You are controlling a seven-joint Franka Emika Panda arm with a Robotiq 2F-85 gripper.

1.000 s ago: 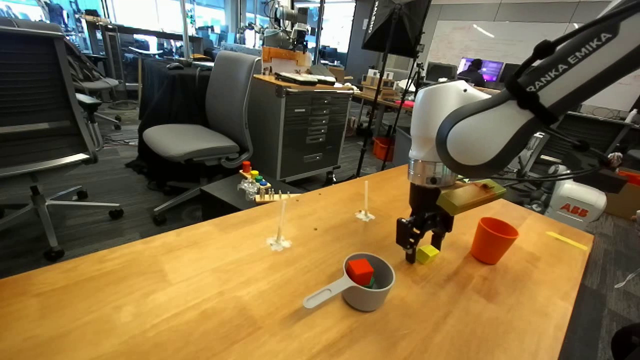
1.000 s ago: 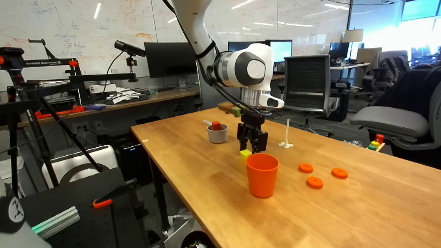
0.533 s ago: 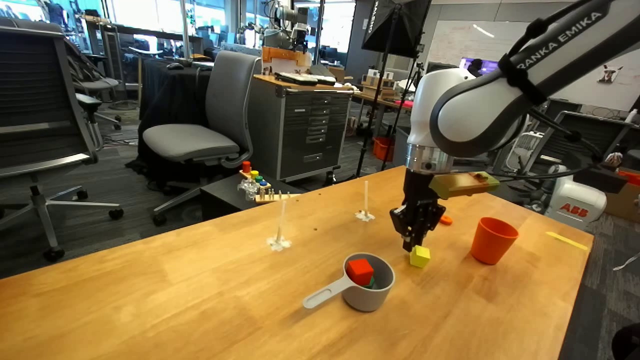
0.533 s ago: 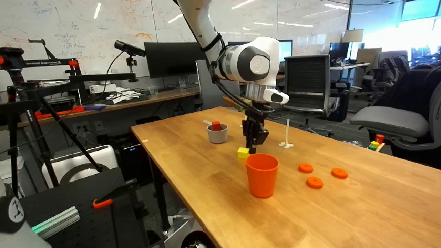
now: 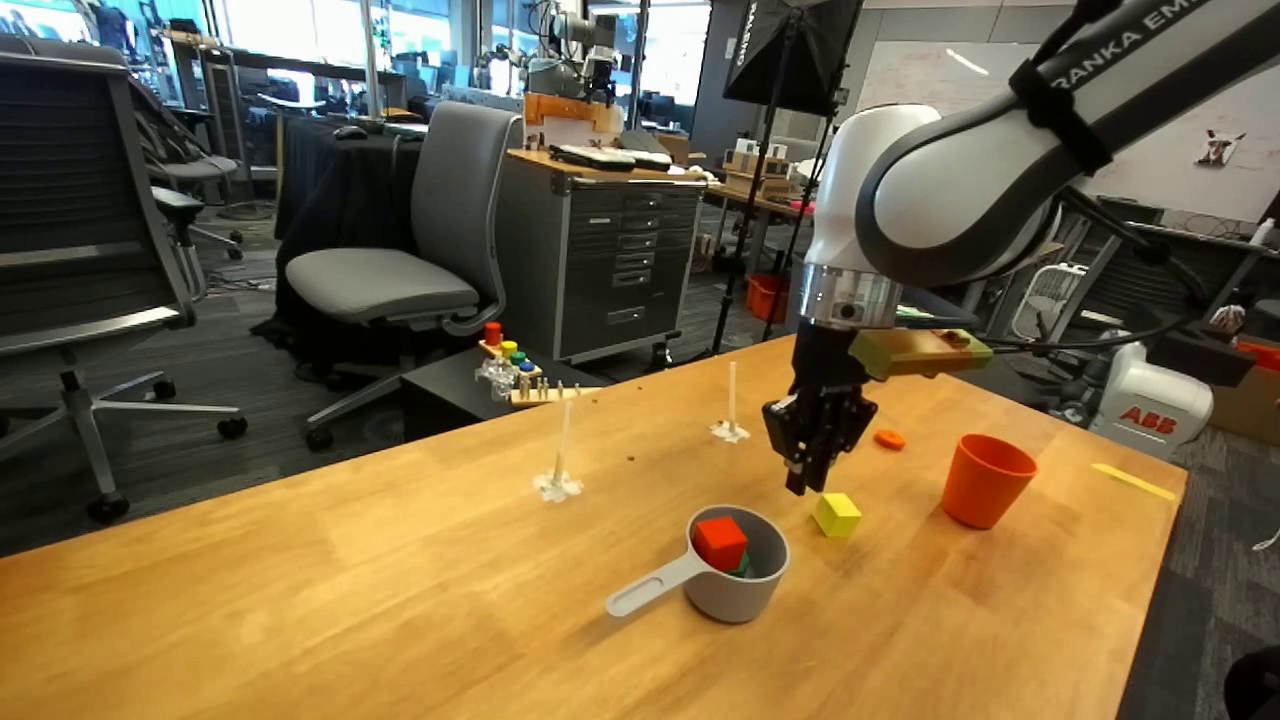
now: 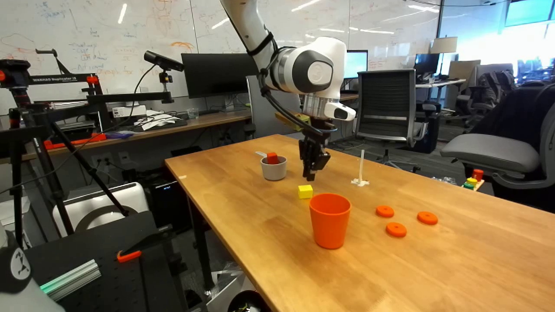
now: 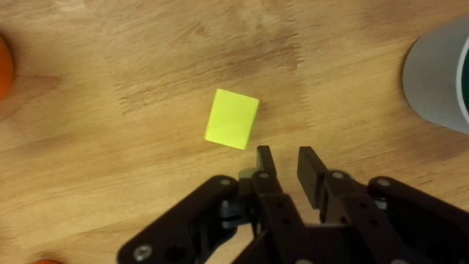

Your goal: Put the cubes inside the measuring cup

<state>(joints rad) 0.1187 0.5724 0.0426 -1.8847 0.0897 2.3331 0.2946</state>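
Note:
The yellow-green cube (image 5: 837, 515) lies alone on the tabletop, between the grey measuring cup (image 5: 735, 600) and the orange cup. Inside the measuring cup the red cube (image 5: 720, 543) rests tilted, showing above the rim in an exterior view (image 6: 272, 158). A bit of green (image 5: 740, 568) shows beneath it, mostly hidden. My gripper (image 5: 808, 488) hangs just above the table beside the yellow-green cube, not touching it. In the wrist view its fingertips stand a narrow gap apart, with nothing between them, and the yellow-green cube (image 7: 232, 119) lies beyond the left fingertip.
An orange cup (image 6: 329, 221) stands upright near the yellow-green cube. Several flat orange discs (image 6: 396, 229) lie on the table. Two thin white sticks, one nearer (image 5: 563, 440) and one farther (image 5: 732, 395), rise from the tabletop. The measuring cup's handle (image 5: 655, 585) points away from the gripper.
A second ago the jaws stood wide at the yellow-green cube. They have narrowed, the cube has turned and slid slightly out of them, and my gripper has risen off the table.

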